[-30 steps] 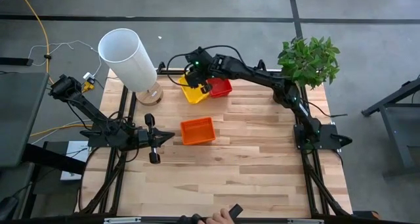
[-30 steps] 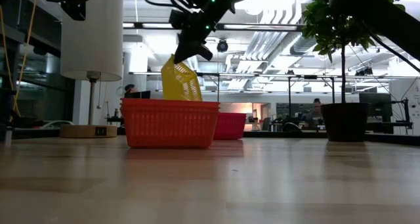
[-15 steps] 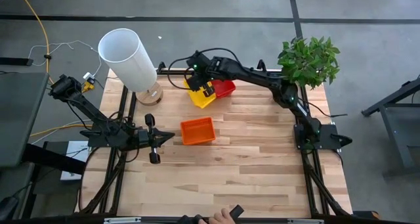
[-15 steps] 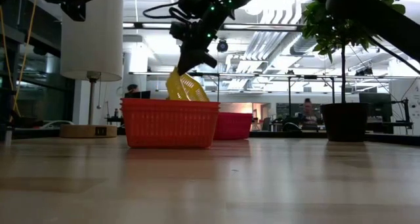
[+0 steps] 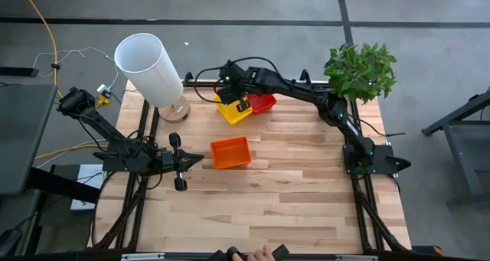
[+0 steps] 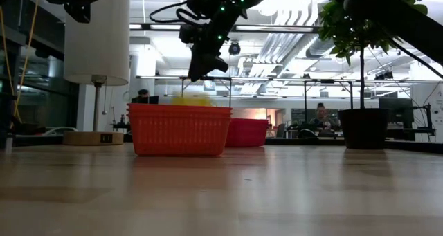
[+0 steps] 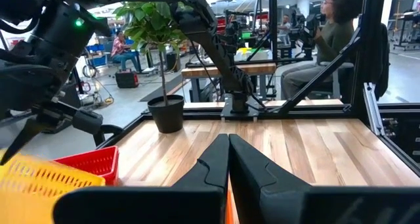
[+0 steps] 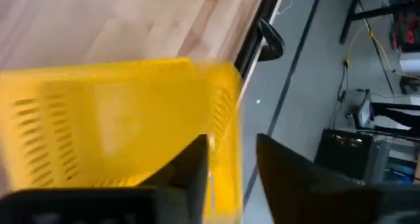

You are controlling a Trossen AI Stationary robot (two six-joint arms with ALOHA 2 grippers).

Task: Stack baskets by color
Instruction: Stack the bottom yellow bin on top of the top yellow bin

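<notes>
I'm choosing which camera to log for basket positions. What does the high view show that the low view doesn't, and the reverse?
Only the high view shows the left gripper waiting beside the orange basket, and the yellow basket beside the red basket.

Only the low view shows the room behind, with people seated in it.

Both show the right gripper above the yellow basket, all three baskets, the white cylinder and the plant.

Baskets: 1 yellow (image 5: 233,112), 1 red (image 5: 261,103), 1 orange (image 5: 230,152).
</notes>
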